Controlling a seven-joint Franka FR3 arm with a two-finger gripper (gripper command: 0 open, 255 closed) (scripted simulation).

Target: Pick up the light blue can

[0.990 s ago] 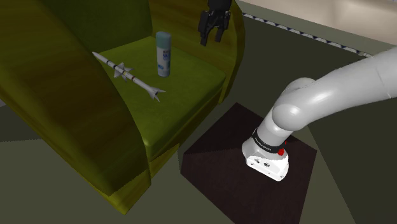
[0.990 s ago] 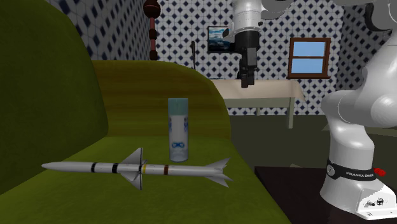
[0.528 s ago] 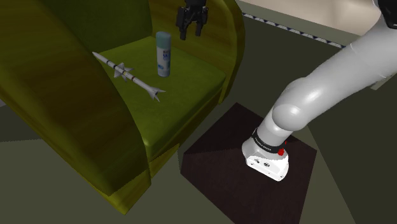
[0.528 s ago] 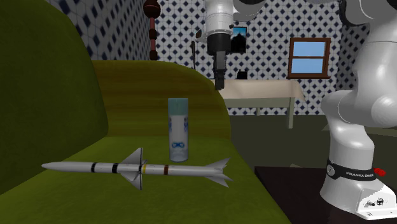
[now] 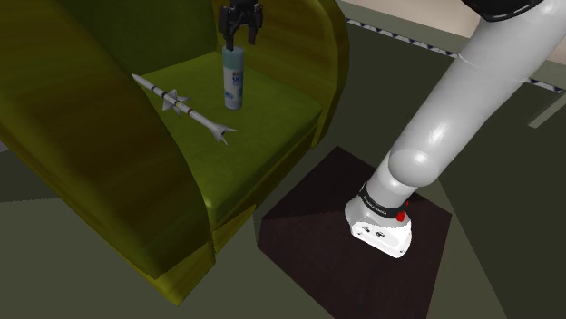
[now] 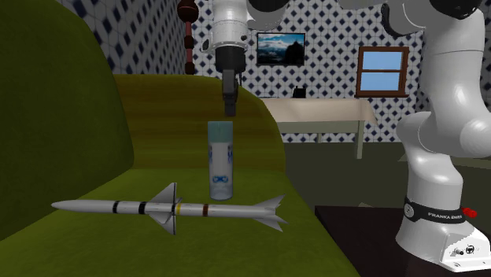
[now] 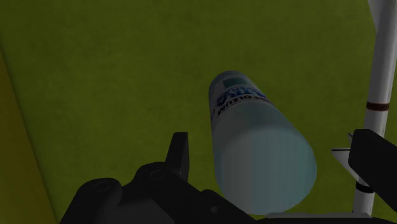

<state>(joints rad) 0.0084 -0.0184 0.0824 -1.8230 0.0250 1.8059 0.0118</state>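
Pincer spread just above upright can; rocket near, apart.

Franka arm: upper links are cut off by the shoulder view's top edge. In the second exterior view they are lost past the top and right edges.

Gripper: seen edge-on in the second exterior view, one finger covering the other, so the gap cannot be read there.

Light blue can: the label print is too small to read in both exterior views and only partly legible in the wrist view.

Model rocket: runs past the wrist view's edges at both ends, its middle partly behind one finger.

Green sofa: cut off by the shoulder view's left and top edges.

Table: one end is hidden behind the sofa's arm.
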